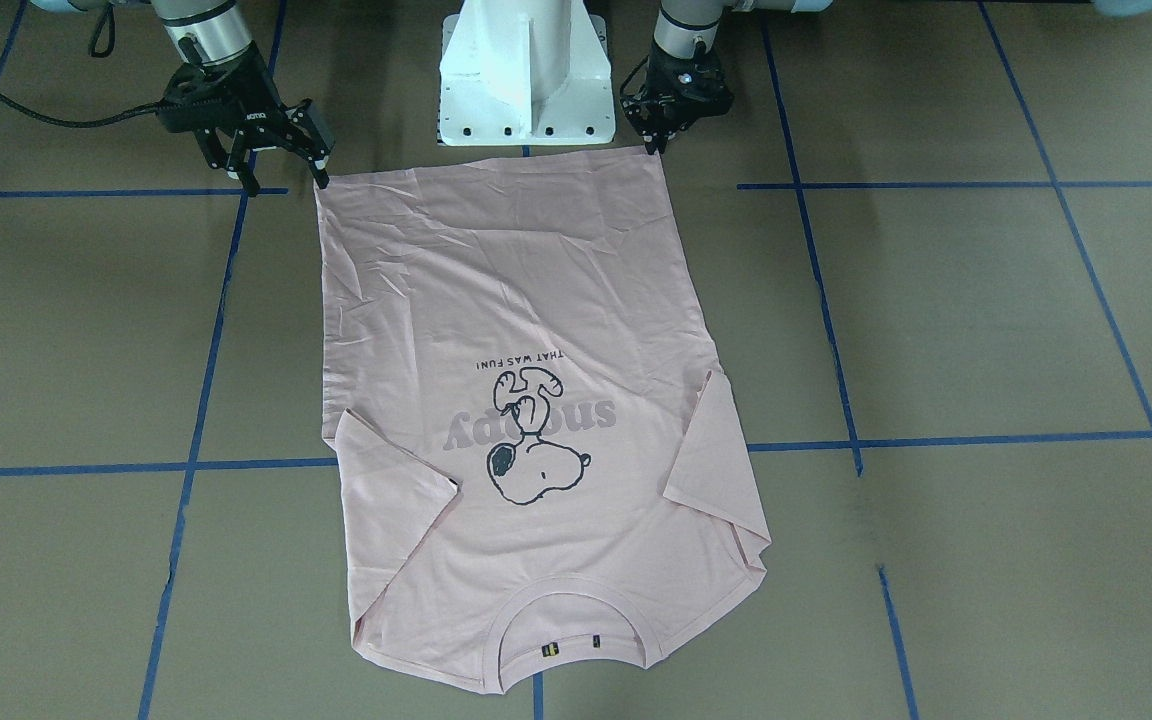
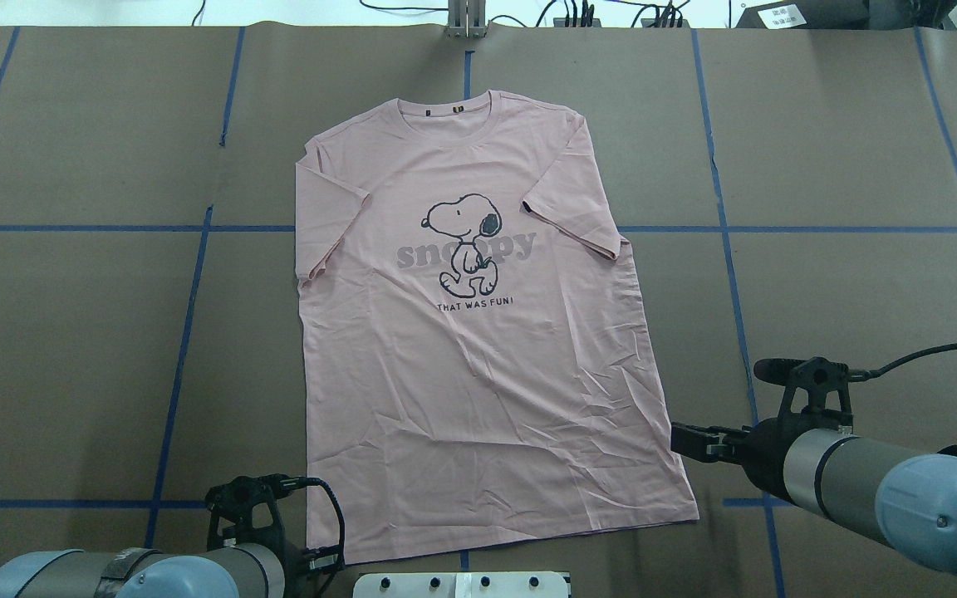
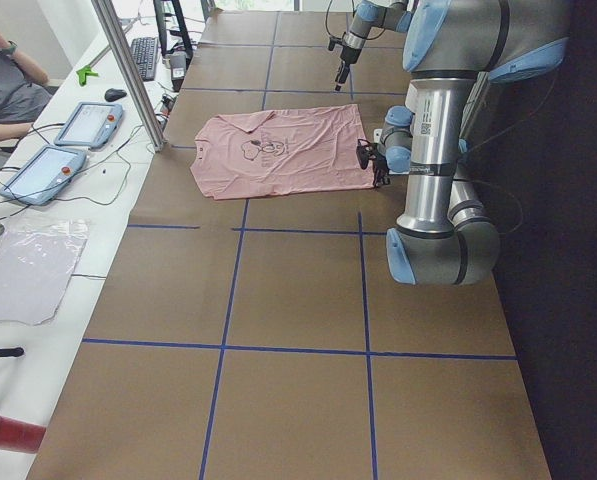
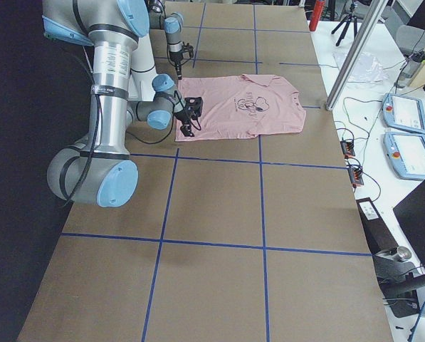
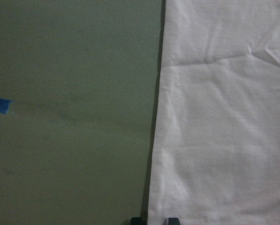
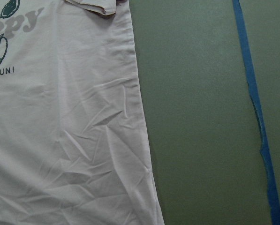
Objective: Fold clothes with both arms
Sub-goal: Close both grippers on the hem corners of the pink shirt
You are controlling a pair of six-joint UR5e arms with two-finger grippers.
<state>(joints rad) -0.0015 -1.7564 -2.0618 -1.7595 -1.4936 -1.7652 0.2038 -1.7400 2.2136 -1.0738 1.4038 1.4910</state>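
Observation:
The light pink Snoopy T-shirt [image 1: 516,300] lies flat and print up on the brown table, with its collar away from the robot; it also shows in the overhead view [image 2: 478,374]. My left gripper [image 1: 656,146] is down at the hem corner on my left. In the left wrist view its fingertips [image 5: 171,220] stand close together astride the shirt's edge [image 5: 224,117], closing on it. My right gripper [image 1: 284,182] is open, with one fingertip at the other hem corner. In the overhead view it [image 2: 682,440] sits beside the shirt's side edge. The right wrist view shows the shirt [image 6: 69,140] but no fingers.
The white pedestal base [image 1: 524,75] stands just behind the hem. Blue tape lines [image 2: 188,332] cross the brown table cover. A metal post [image 2: 466,18] stands at the far edge. An operator and tablets [image 3: 88,125] are on the side bench beyond the table.

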